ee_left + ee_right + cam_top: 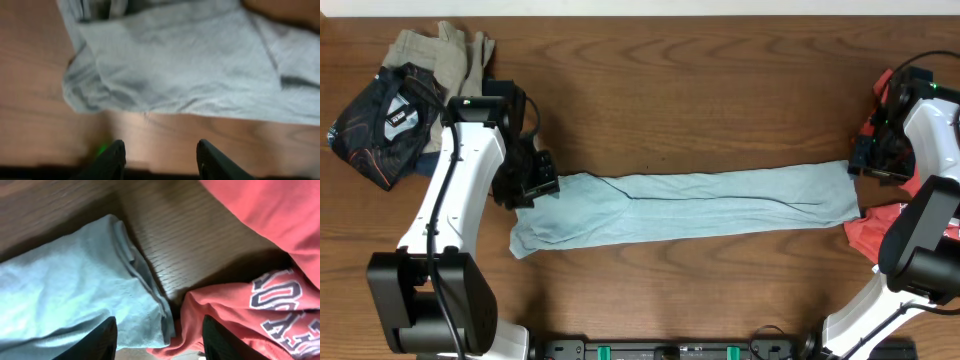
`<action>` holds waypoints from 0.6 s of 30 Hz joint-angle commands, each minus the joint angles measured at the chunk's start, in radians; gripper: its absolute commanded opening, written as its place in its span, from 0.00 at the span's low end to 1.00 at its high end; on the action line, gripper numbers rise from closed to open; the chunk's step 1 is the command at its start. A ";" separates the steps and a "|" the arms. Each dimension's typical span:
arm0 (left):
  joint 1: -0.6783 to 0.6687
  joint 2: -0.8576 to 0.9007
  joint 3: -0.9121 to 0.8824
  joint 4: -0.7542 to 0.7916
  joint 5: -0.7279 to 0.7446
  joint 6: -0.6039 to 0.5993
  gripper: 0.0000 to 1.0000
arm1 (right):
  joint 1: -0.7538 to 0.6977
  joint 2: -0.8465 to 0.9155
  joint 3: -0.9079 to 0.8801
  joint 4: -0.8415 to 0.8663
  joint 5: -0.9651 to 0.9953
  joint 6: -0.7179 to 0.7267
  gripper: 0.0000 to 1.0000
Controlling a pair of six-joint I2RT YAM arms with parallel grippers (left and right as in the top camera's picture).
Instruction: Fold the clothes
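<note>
The pale blue-grey T-shirt (690,205) lies folded into a long strip across the middle of the table. My left gripper (532,186) hovers at its left end; in the left wrist view the jaws (160,155) are open and empty over bare wood, just short of the shirt (190,65). My right gripper (872,158) is at the strip's right end. In the right wrist view its jaws (159,339) are open, over the shirt's corner (75,300) and the red T-shirt with lettering (250,315). The red shirt (865,232) lies at the right edge.
A pile of other clothes, dark patterned (385,118) and khaki (440,55), sits at the back left corner. The wooden table (700,90) runs wide behind the strip.
</note>
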 commanded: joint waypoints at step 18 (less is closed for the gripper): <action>0.000 0.058 -0.006 0.104 -0.006 -0.002 0.53 | -0.077 -0.010 -0.178 0.109 -0.280 -0.233 0.75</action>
